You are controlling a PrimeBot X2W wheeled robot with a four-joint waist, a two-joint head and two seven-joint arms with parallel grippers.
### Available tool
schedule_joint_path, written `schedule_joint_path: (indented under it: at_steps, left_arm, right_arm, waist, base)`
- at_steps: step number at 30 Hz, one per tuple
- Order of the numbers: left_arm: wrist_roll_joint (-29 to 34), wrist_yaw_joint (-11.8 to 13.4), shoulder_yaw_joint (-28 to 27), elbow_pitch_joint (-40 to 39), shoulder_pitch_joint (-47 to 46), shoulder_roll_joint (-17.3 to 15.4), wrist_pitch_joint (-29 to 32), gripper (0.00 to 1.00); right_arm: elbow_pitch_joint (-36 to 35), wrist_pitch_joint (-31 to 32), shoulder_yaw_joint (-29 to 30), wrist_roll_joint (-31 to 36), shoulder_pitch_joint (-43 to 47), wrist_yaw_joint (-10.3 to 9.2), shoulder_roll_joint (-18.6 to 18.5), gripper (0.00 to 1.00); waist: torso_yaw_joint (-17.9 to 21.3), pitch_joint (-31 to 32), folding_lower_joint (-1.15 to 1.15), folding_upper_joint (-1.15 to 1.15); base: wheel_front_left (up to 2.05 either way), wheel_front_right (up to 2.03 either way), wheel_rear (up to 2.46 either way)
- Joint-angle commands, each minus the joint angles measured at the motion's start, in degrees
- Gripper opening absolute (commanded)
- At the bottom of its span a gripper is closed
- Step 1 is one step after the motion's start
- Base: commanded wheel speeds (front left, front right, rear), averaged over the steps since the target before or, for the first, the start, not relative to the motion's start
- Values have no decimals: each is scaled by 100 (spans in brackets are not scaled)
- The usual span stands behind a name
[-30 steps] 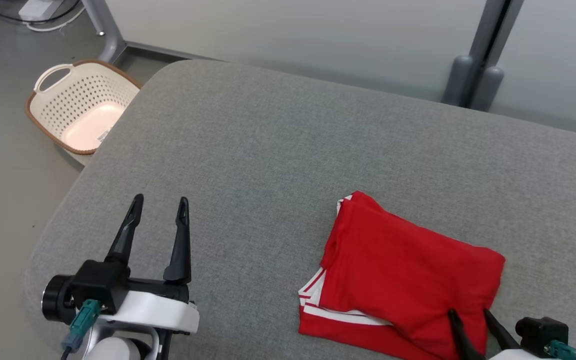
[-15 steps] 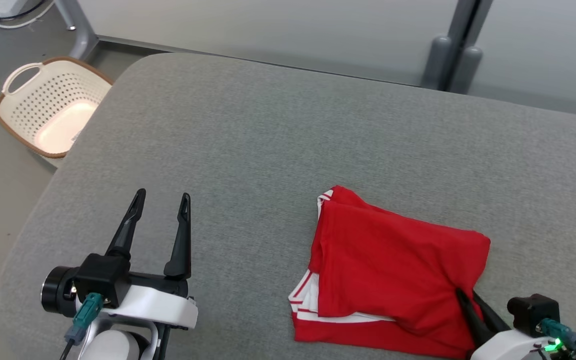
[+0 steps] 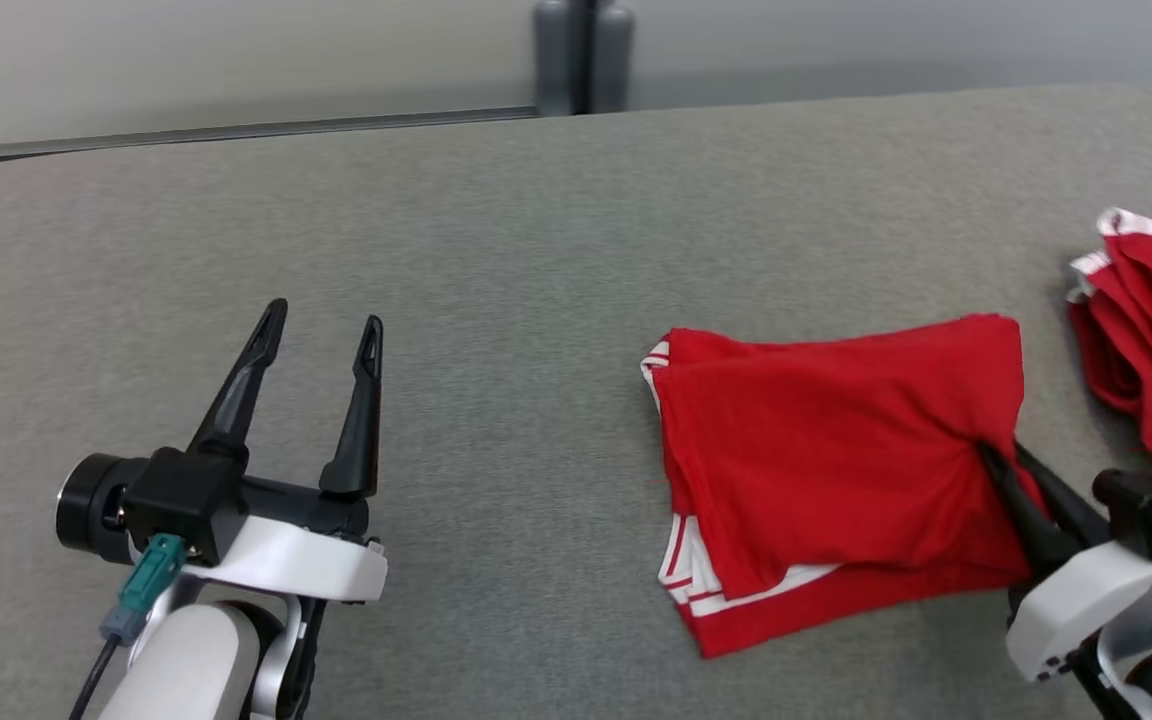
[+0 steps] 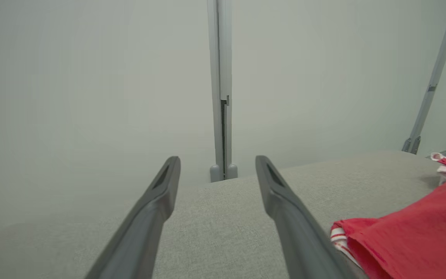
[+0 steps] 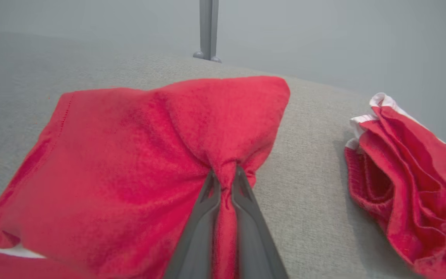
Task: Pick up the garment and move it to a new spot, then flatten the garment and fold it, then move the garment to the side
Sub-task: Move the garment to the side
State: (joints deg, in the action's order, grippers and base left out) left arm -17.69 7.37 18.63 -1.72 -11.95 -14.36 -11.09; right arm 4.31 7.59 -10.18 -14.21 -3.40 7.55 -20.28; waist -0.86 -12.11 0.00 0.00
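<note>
— While our left gripper (image 3: 324, 315) hangs over the bare grey padded table (image 3: 496, 250) on our left, fingers spread and nothing between them, all the action is further right.
— Agreed. The garment (image 3: 826, 440) lies folded right of centre, its right end raised off the padding. It's a red block with white stripes showing at its left edge and near-left corner.
— And its long axis?
— We'd call it across the table, left to right, with the far edge tilted a touch upward toward the right. Striped hems point to our left, the plain fold to our right.
— Now the right gripper (image 3: 996, 455): fingers pressed together on a bunched pinch of that right-hand edge. The wrist view shows cloth gathered between them.
— So we judge this is the shift to the side. With one pinch on a folded stack, we should lift with care, or the layers may fall open.
— Pull along the long axis, steady, so the left edge trails straight.
— And mind the second red pile (image 3: 1151, 340) at far right, near but apart. We stop short of it, then let go once the fold lies flat.
</note>
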Motion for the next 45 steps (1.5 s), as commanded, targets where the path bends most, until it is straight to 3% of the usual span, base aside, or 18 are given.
schedule_joint_path:
  at_steps: [1, 5, 8, 16, 20, 25, 26, 27, 28, 36, 40, 45]
  left_arm:
    - [46, -17, -20, -41, -161, -65, 15, 100]
    - [110, -13, -38, -150, -348, -162, 102, 100]
    - [177, -85, 6, -258, -597, -236, 176, 100]
    - [356, -183, 60, -483, -1150, -386, 215, 100]
    - [445, -214, 109, -652, -1253, -435, 222, 100]
    - [491, -284, 257, -762, -1375, -407, 260, 100]
    - [504, -297, 283, -760, -1403, -411, 274, 100]
    - [498, -318, 309, -759, -1432, -402, 271, 100]
    - [508, -317, 313, -746, -1448, -413, 276, 100]
    - [323, -203, 223, -540, -1005, -442, 136, 100]
    - [159, -100, 150, -422, -612, -396, 23, 100]
    - [-5, 105, 25, -332, -77, -362, -82, 100]
  right_arm:
    - [-24, -83, 5, -48, -220, -13, -98, 0]
    - [176, -227, 45, -180, -863, -13, -156, 0]
    - [502, -374, 170, -154, -1466, -13, -238, 0]
    - [881, -564, 1167, -188, -2288, -13, -1064, 0]
    - [1319, -566, 1395, -276, -2454, -13, -1273, 0]
    - [2394, -704, 1494, -289, -2808, -14, -1265, 0]
    - [2611, -766, 1510, -272, -2861, -13, -1235, 35]
    - [2833, -840, 1549, -212, -2934, -14, -1215, 89]
    - [3032, -942, 1630, -204, -3009, -13, -1169, 100]
    - [3854, -2014, 1761, -131, -2861, -13, -694, 100]
    - [3437, -2245, 1594, -150, -2395, -13, -361, 100]
    - [2282, -2279, 1377, -57, -1591, -13, 187, 100]
  waist:
    - [873, -445, 0, 0]
    - [1313, -776, 0, 0]
    - [1422, -1111, 0, 0]
    - [1355, -1794, 0, 0]
    - [1354, -1960, 0, 0]
    - [1188, -2083, 0, 0]
    - [1155, -2099, 0, 0]
    - [1121, -2104, 0, 0]
    - [1095, -2093, 0, 0]
    - [1117, -1640, 0, 0]
    - [1179, -1196, 0, 0]
    - [1225, -607, 0, 0]
  base:
    - [0, 0, 0]
    - [0, 0, 0]
    - [0, 0, 0]
    - [0, 0, 0]
    - [0, 0, 0]
    - [0, 0, 0]
    - [0, 0, 0]
    - [0, 0, 0]
    - [0, 0, 0]
    - [0, 0, 0]
    - [0, 0, 0]
    - [0, 0, 0]
